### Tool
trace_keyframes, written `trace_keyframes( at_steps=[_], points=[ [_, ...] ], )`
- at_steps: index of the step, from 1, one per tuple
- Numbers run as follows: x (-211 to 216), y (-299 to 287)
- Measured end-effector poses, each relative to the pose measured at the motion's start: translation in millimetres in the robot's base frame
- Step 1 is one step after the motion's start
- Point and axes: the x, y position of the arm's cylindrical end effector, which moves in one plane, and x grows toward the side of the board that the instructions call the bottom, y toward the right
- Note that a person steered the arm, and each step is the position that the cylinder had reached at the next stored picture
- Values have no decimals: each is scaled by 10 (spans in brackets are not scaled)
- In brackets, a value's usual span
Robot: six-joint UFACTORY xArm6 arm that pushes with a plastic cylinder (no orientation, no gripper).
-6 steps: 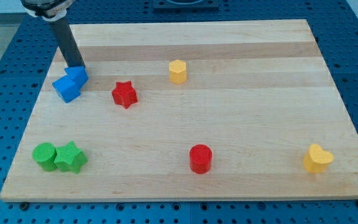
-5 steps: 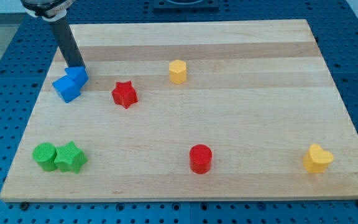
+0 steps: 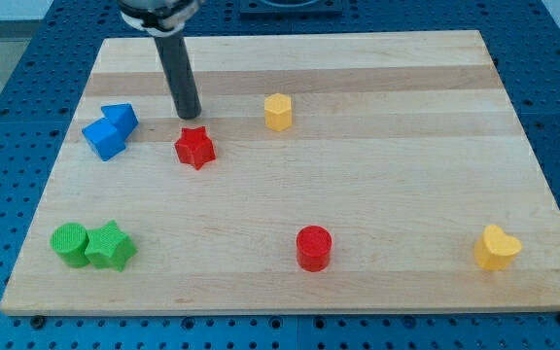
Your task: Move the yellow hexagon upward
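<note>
Since the arm ends in a plain rod with no claw to open or close, my tip [image 3: 190, 116] holds nothing; it rests on the board just above the red star [image 3: 194, 147], not clearly touching it; the yellow hexagon [image 3: 278, 111] sits apart to the view's right of the tip; two blue blocks [image 3: 108, 131] lie to its left.

A pale wooden board [image 3: 377, 194] with lengthwise grain and a smooth, faintly satin finish is seen, laid on a blue perforated table [image 3: 8, 117] that looks like painted metal. The yellow hexagon [image 3: 278, 111], red star [image 3: 194, 147] and red cylinder [image 3: 313, 247] appear as matt plastic; the dark rod is smooth with a slight sheen down to my tip [image 3: 190, 116]
</note>
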Motion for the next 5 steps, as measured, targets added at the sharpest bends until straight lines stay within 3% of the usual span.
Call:
trace_keyframes(
  at_steps=[2,4,5],
  points=[
    [327,743],
    [187,1441],
    [-3,1348]
  ],
)
